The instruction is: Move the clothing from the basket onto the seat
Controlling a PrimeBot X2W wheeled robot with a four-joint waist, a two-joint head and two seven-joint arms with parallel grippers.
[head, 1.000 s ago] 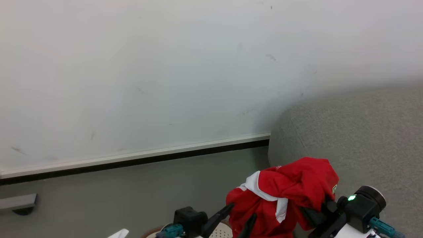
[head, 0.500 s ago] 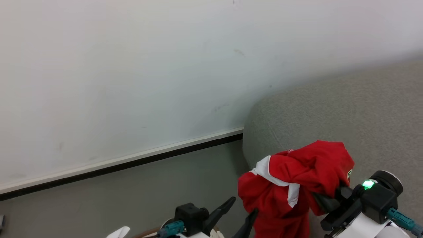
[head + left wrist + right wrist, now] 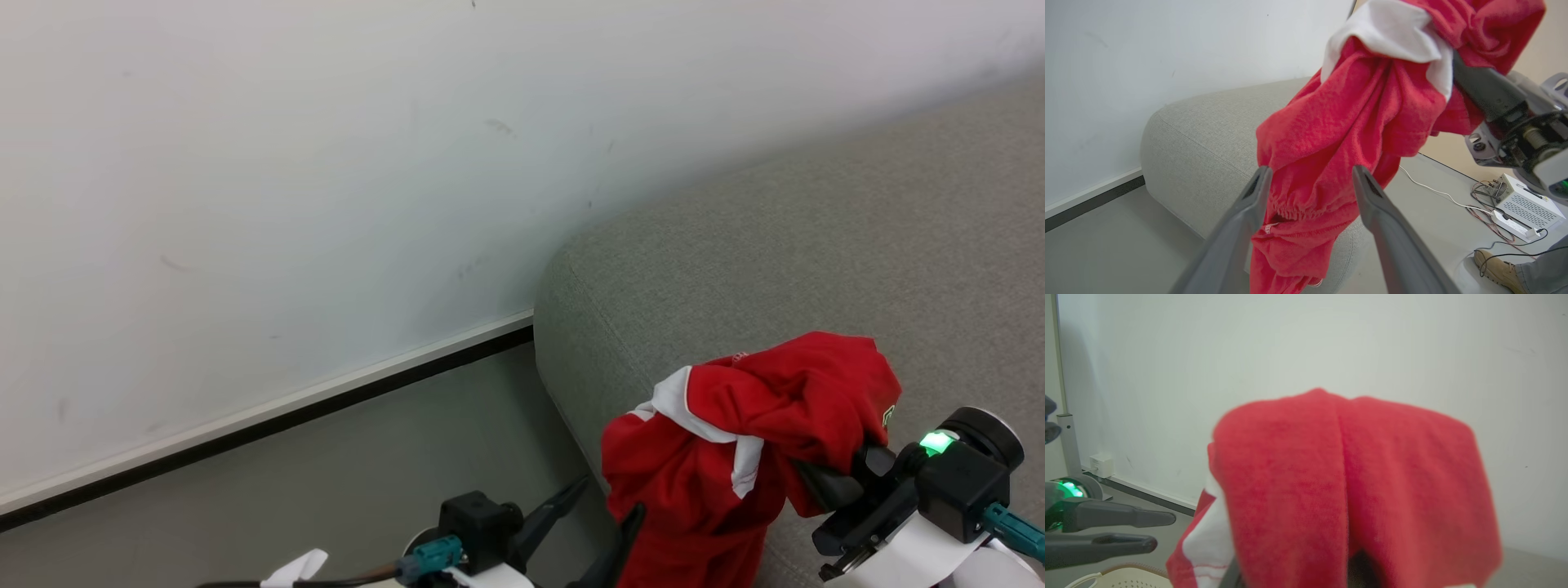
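clothing [image 3: 759, 408] now farther over seat [image 3: 816, 245] than before | right gripper [image 3: 816, 482] pinching it; left gripper [image 3: 612, 496] spread

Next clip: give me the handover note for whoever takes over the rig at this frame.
Right gripper: shut on the clothing, which hangs bunched in the air at the seat corner.
Left gripper: jaws open, empty, beside the hanging fabric.
Basket: low down, clothing clear of it.
Done: clothing lifted out.
Left: carry it over the seat, lower, release.
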